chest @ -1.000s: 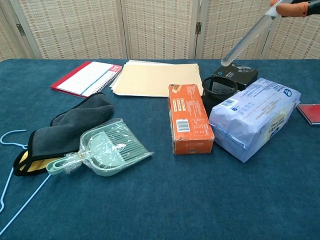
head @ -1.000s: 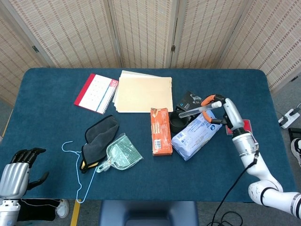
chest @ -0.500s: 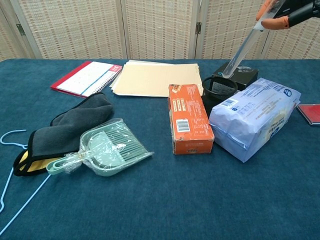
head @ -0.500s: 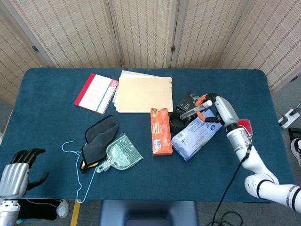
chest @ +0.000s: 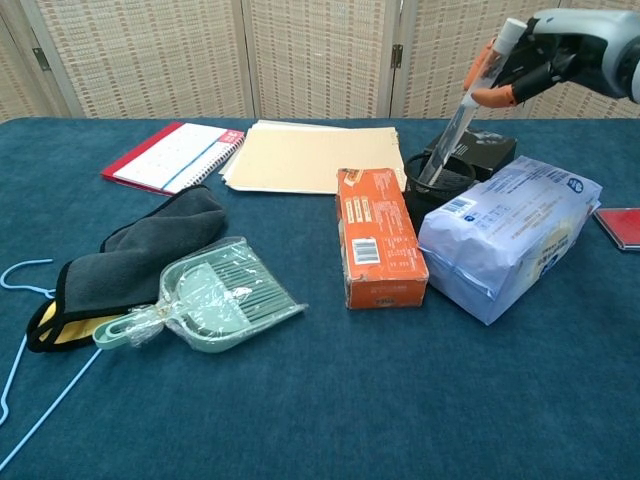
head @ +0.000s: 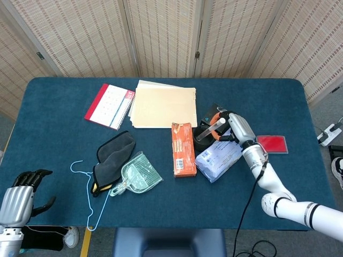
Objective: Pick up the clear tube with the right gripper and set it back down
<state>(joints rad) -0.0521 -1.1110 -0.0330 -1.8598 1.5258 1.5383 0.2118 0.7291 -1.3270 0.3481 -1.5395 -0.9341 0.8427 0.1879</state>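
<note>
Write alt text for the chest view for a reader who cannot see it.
The right hand holds a clear tube at its top, tilted, its lower end inside a black mesh cup on a blue table. Nearby lie an orange box, a blue-white packet, a green dustpan and a notebook.

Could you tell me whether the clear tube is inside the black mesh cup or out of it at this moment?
In. The clear tube, pinched by the right hand, leans with its lower end inside the black mesh cup.

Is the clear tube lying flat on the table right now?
No: the clear tube stands tilted, its top held in the right hand and its lower end inside the black mesh cup.
</note>
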